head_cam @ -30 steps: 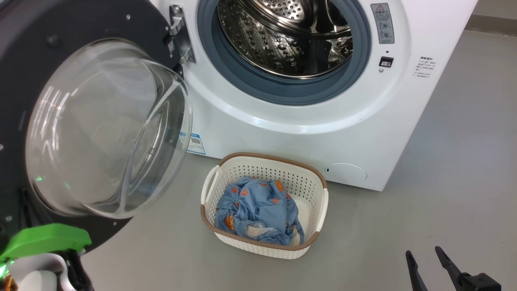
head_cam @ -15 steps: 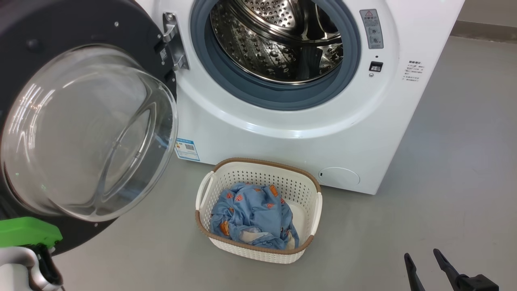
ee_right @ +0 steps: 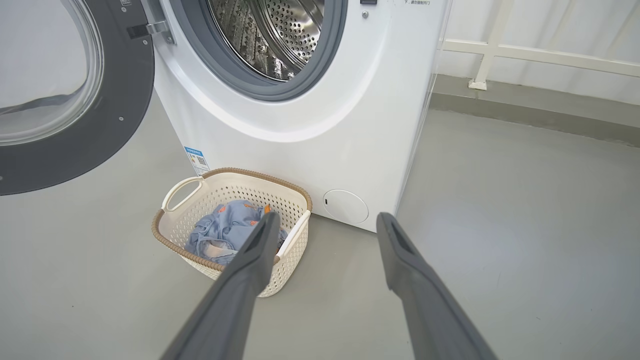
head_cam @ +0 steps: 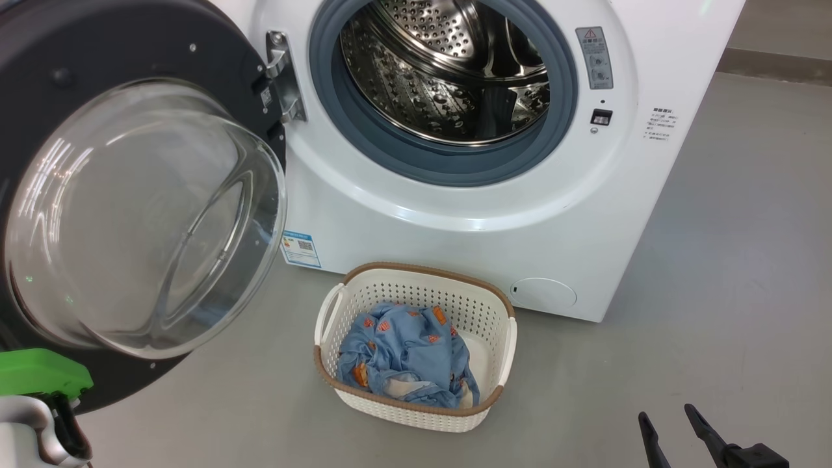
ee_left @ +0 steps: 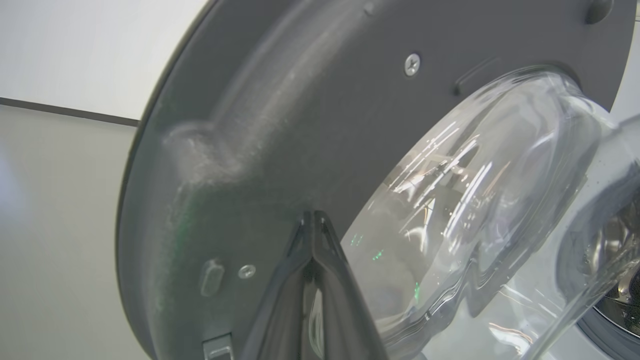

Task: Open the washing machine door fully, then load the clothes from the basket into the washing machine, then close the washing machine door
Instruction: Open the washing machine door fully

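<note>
— What is the basket (head_cam: 422, 416) showing?
— Cream-white perforated walls and a brown woven-look rim; the clothes (head_cam: 406, 351) are showing light blue with small orange figures
— And the washing machine (head_cam: 455, 247)?
— It is gleaming white, the gasket (head_cam: 448, 170) looking grey, the washing machine door (head_cam: 130, 39) wearing a dark grey ring

The left gripper (ee_left: 314, 220) is pointing its pressed-together fingers at the washing machine door (ee_left: 280, 125), tips sitting right at its grey inner ring; the clear glass bowl (ee_left: 475, 200) is bulging out just beside the claw's right; pale floor (ee_left: 55, 225) is showing well off to its left.
</note>
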Controlling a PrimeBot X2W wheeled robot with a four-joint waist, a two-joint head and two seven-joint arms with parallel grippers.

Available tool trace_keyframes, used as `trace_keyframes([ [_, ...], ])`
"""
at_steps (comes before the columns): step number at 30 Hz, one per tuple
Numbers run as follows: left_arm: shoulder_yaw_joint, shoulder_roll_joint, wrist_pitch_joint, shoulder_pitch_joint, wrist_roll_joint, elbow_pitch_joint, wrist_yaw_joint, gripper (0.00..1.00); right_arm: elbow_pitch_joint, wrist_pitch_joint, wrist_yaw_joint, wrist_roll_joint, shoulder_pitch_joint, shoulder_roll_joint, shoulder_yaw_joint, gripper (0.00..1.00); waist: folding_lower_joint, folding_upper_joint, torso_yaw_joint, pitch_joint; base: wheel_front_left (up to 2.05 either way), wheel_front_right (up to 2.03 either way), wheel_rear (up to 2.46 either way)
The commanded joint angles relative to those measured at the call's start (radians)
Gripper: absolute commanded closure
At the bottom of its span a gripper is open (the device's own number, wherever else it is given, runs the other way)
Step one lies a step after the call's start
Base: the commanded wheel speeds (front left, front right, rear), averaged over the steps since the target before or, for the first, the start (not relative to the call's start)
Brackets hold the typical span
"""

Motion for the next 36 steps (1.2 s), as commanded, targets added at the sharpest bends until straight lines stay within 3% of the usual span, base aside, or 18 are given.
trace_keyframes([
  [1,0.043,0.039,-0.008,-0.038,0.011,-0.027,-0.005,1.00,-0.019,-0.012,0.002,0.015,-0.016,-0.011,0.029,0.00,0.0000,-0.0001,0.000,-0.003,0.00,0.00,0.00],
  [12,0.060,-0.054,-0.008,0.031,0.030,-0.152,-0.051,1.00,-0.012,-0.012,0.002,0.022,-0.009,0.000,0.034,0.00,0.0000,-0.0001,-0.017,-0.021,0.00,0.00,0.00],
  [18,0.028,-0.088,-0.008,0.077,0.024,-0.328,-0.077,1.00,-0.013,-0.012,0.002,0.024,-0.011,0.007,0.043,0.00,0.0000,-0.0001,-0.046,-0.023,0.00,0.00,0.00],
  [21,-0.015,-0.098,-0.008,0.114,0.019,-0.440,-0.088,0.57,-0.015,-0.012,0.002,0.025,-0.014,0.008,0.044,0.00,0.0000,-0.0001,-0.067,-0.020,0.00,0.00,0.00],
  [22,-0.034,-0.100,-0.008,0.130,0.017,-0.473,-0.088,0.48,-0.016,-0.012,0.002,0.026,-0.015,0.009,0.043,0.00,0.0000,-0.0001,-0.074,-0.019,0.00,0.00,0.00],
  [25,-0.091,-0.103,-0.007,0.178,0.007,-0.559,-0.081,0.00,-0.020,-0.012,0.002,0.026,-0.018,0.011,0.046,0.00,0.0000,-0.0001,-0.097,-0.016,0.00,0.00,0.00],
  [30,-0.192,-0.104,0.019,0.256,0.000,-0.639,-0.089,0.00,-0.031,-0.012,0.002,0.027,-0.026,0.014,0.048,0.00,0.0000,-0.0001,-0.141,-0.006,0.00,0.00,0.00],
  [36,-0.294,-0.105,0.024,0.311,-0.010,-0.616,-0.124,0.00,-0.052,-0.012,0.002,0.028,-0.047,0.016,0.057,0.00,0.0000,-0.0001,-0.199,0.011,0.00,0.00,0.00],
])
